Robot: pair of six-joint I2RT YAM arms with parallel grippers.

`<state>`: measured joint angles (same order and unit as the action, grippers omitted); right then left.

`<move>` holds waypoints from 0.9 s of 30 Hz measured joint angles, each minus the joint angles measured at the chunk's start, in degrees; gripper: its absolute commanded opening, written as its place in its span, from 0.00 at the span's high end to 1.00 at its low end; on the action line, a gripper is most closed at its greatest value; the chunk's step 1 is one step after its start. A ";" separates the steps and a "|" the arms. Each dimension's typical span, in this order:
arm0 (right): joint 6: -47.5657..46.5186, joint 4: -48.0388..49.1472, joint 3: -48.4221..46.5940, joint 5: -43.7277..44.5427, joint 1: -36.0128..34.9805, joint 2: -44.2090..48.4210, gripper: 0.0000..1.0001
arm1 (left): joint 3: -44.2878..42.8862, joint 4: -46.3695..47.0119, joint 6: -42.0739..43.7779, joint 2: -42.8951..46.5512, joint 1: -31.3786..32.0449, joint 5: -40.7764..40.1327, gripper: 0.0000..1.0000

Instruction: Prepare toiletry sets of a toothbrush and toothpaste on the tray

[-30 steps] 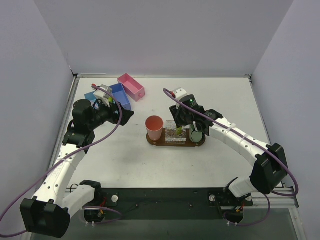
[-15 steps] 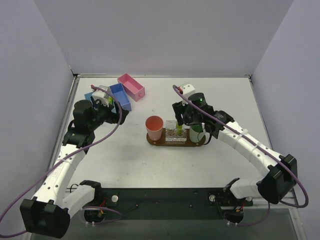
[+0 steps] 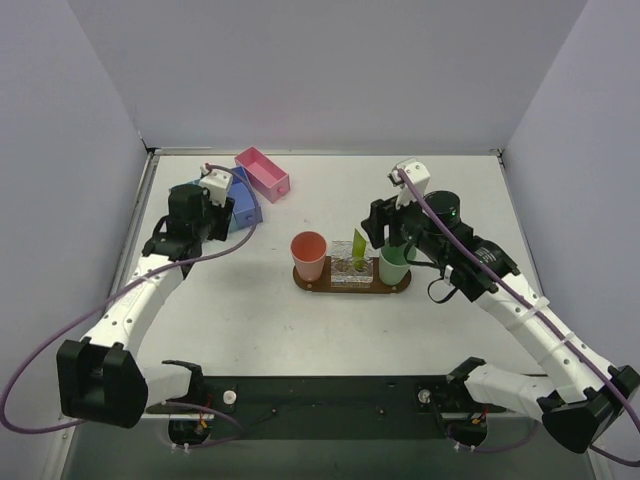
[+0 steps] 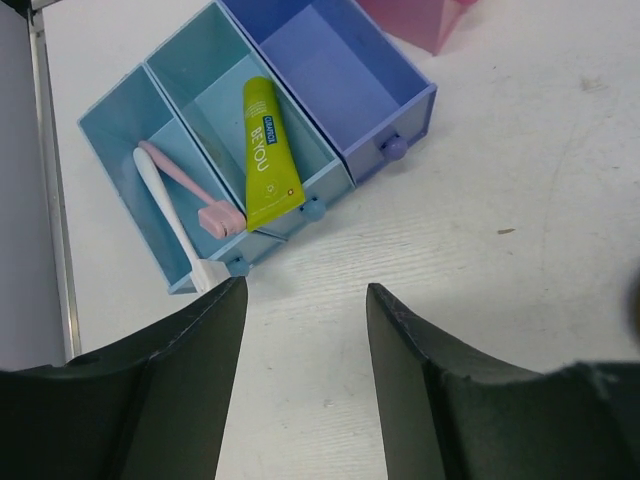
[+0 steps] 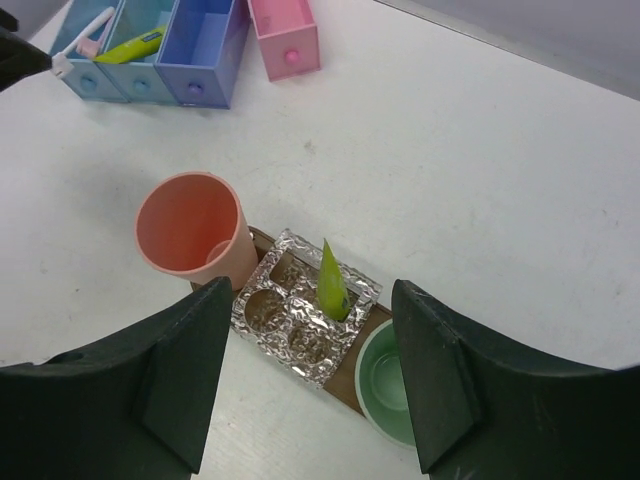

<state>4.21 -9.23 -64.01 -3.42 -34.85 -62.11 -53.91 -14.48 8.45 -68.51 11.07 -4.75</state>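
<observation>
Toothpaste [image 5: 332, 283] – one yellow-green tube – stands upright, wedge end up, in a crinkled foil holder [image 5: 290, 335] at the middle of the tray [image 3: 352, 291]. A salmon-pink cup [image 5: 185, 225] sits on the tray's left end and a green cup [image 5: 385, 385] on its right end, both upright and with nothing inside that I can see. My right gripper [image 5: 312, 295] hangs above the tray, jaws apart with nothing between them.

The second tube [image 4: 265, 150] lies flat in a light blue bin [image 4: 200, 70] at the far left of the table. In the compartment beside it lie a white toothbrush [image 4: 170, 212] and a pink toothbrush [image 4: 180, 182], crossing near their handle ends. A darker blue bin [image 4: 330, 70] touches that one, and a pink bin [image 5: 283, 30] stands just beyond. My left gripper [image 4: 305, 300] hovers over bare table just short of the bins – jaws spread, holding nothing.
</observation>
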 measured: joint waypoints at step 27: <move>3.32 2.60 6.64 -4.74 3.34 9.20 0.39 | -8.26 -0.42 19.02 -21.29 -4.04 -0.15 0.41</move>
<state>7.53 -6.63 -57.36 -8.16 -31.51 -52.90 -62.17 -14.90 27.46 -89.80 7.03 -4.91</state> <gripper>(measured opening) 0.604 0.595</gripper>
